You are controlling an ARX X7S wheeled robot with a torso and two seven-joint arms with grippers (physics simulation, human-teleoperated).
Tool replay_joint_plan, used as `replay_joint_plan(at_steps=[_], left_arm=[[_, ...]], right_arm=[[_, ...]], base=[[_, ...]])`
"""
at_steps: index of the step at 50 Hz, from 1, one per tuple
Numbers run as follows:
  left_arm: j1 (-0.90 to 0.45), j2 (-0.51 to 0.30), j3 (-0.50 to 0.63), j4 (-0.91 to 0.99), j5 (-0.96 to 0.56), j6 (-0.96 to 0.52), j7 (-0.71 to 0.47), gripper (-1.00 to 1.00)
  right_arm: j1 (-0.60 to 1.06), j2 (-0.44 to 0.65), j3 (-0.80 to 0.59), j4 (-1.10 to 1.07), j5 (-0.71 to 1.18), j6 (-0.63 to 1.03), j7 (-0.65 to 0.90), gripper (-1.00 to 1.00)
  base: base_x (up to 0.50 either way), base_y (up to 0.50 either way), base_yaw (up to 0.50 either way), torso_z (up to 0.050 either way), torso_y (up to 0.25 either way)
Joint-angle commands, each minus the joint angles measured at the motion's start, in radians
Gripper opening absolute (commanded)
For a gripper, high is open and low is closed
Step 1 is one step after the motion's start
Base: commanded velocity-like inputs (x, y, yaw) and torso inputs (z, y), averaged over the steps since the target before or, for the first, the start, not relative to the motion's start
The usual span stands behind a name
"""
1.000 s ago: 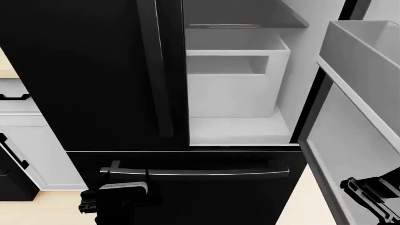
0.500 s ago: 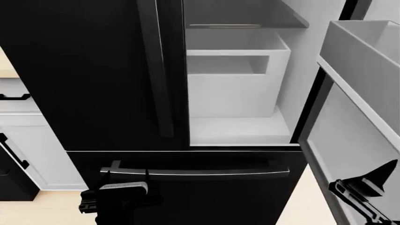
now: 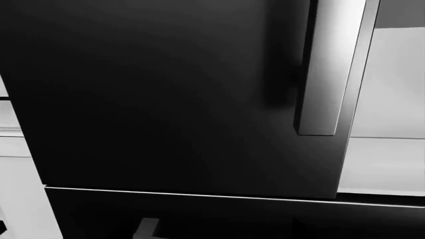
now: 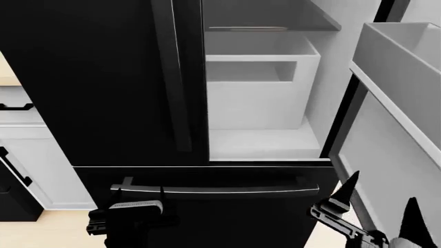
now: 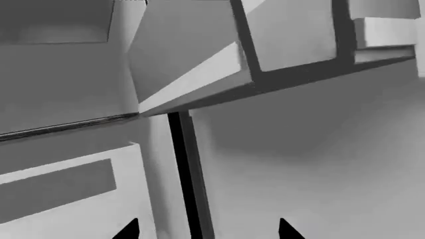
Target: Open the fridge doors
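Glossy black fills the left wrist view: the left door (image 3: 166, 94) stands shut, directly ahead of that arm, its long handle (image 3: 325, 69) ending above the seam with the freezer drawer (image 3: 199, 216); the left gripper itself does not show there. In the head view the left gripper (image 4: 127, 217) sits low before the drawer's bar handle (image 4: 214, 190), and whether its jaws are parted I cannot tell. The right gripper (image 4: 375, 206) is spread wide and empty, its dark fingertips (image 4: 346, 187) pointing up just beside the lower inner edge of the right door (image 4: 393, 155), which is swung open with a white bin (image 4: 396, 57) above the gripper. A white box (image 4: 258, 88) sits inside the fridge. In the right wrist view two fingertips (image 5: 287, 230) stand well apart below the door's white inner face (image 5: 312, 164) and bin (image 5: 192, 64).
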Motion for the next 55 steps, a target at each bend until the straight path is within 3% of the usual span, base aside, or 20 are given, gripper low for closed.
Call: replay_joint_plan(at_steps=[1,13,18,22,27,31,39,55], left_arm=[[0.012,0.018,-0.019,0.009,0.007,0.011,0.038,1.0],[0.009,0.018,-0.021,0.004,-0.004,0.013,0.041,1.0],[0.008,0.019,-0.023,0.003,-0.011,0.013,0.041,1.0],[0.007,0.018,-0.022,0.004,-0.013,0.011,0.04,1.0],[0.007,0.017,-0.022,0.005,-0.016,0.011,0.042,1.0],[0.006,0.016,-0.022,0.004,-0.017,0.011,0.041,1.0],[0.0,0.017,-0.02,-0.001,-0.021,0.009,0.043,1.0],[-0.002,0.013,-0.021,0.015,-0.035,-0.018,0.03,1.0]], right_arm=[[0.066,-0.025,-0.063,0.115,0.056,0.023,-0.193,1.0],[0.236,-0.06,-0.089,0.379,0.24,0.105,-0.42,1.0],[0.279,-0.053,-0.124,0.426,0.224,0.022,-0.568,1.0],[0.303,-0.117,-0.125,0.577,0.278,-0.049,-0.673,1.0],[0.314,-0.125,-0.146,0.607,0.202,-0.04,-0.642,1.0],[0.319,-0.094,-0.174,0.55,0.102,0.063,-0.554,1.0],[0.281,-0.111,-0.121,0.615,0.197,-0.082,-0.621,1.0],[0.287,-0.107,-0.155,0.596,0.106,-0.055,-0.588,1.0]], base=[[0.0,0.0,0.0,0.0,0.0],[0.0,0.0,0.0,0.0,0.0],[0.0,0.0,0.0,0.0,0.0],[0.0,0.0,0.0,0.0,0.0],[0.0,0.0,0.0,0.0,0.0],[0.0,0.0,0.0,0.0,0.0],[0.0,0.0,0.0,0.0,0.0],[0.0,0.0,0.0,0.0,0.0]])
